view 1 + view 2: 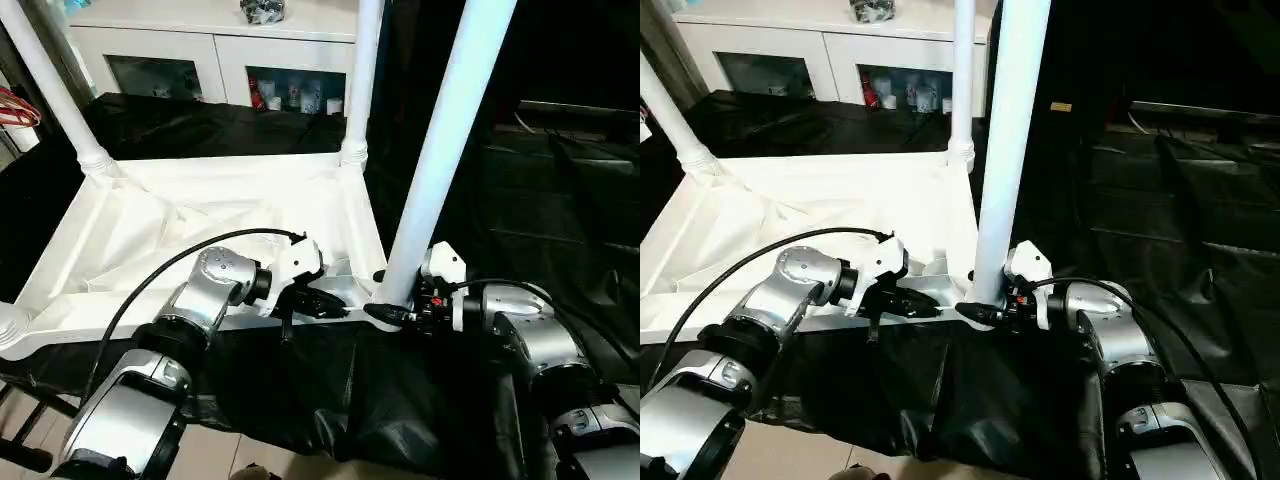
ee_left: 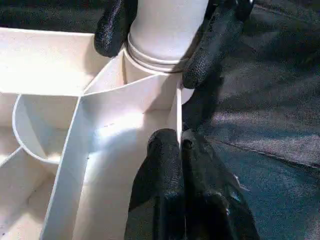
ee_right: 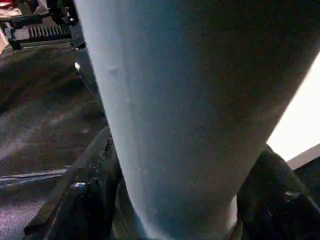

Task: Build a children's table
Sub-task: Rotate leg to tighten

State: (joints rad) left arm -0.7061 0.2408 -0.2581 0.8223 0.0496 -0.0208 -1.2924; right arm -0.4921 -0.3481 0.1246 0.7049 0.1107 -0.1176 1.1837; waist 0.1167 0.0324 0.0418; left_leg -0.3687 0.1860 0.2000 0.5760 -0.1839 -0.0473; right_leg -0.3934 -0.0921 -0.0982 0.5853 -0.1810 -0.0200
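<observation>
The all-white plastic children's table top (image 1: 200, 215) lies upside down on a black, creased cloth (image 1: 330, 400) that covers the low bench beneath it, its shallow ribbed underside facing up like a tray. Thin white ribs (image 2: 75, 145) cross inside and curve around a round corner socket. Long, smooth, tapered white tubular legs stand in the sockets: one at the far left corner (image 1: 55, 90), one at the far right corner (image 1: 360, 80), and the nearest, thickest-looking one at the near right corner (image 1: 440, 150), rising out of the top of the picture. A ridged collar (image 2: 155, 60) rings the base of that near leg where it meets its socket.

The right claw (image 1: 385, 312) has its two textured black fingers (image 2: 215, 45) spread around the base of the near right leg, one on each side (pressed against the tube, as far as the wrist views show). The left claw (image 2: 181, 150) is closed, fingertips together, right at the thin side wall of the table top just beside that same corner; whether it pinches the wall I cannot tell.

Behind the table stands a white cabinet with glass doors (image 1: 210, 60), with small bottles and jars inside (image 1: 295, 95).
</observation>
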